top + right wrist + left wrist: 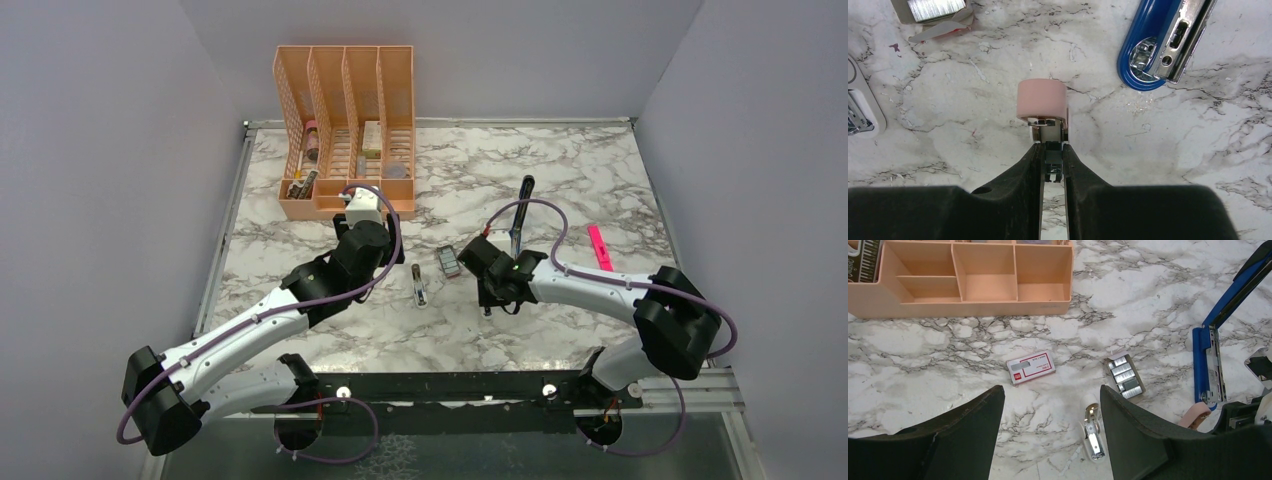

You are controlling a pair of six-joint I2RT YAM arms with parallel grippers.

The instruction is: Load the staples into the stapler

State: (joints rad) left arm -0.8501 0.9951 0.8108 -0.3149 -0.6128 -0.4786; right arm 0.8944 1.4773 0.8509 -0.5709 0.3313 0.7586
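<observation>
The stapler (520, 215) lies swung open right of centre, blue with black parts, its metal channel (1215, 365) facing up; its blue end (1153, 50) is just right of my right gripper. The staples' red-and-white box sleeve (1031, 367) lies flat on the table, and its tray (1124, 376) of staple strips sits apart to the right. My left gripper (1051, 395) hovers open above bare marble between them, holding nothing. My right gripper (1052, 150) is shut on a small pink rounded piece (1042, 100) with a white and metal base, held low over the table.
A small white and metal device (1093, 432) lies under my left gripper's right finger. A peach desk organizer (345, 130) stands at the back left. A pink highlighter (599, 247) lies to the right of the stapler. The table is white marble, walled on three sides.
</observation>
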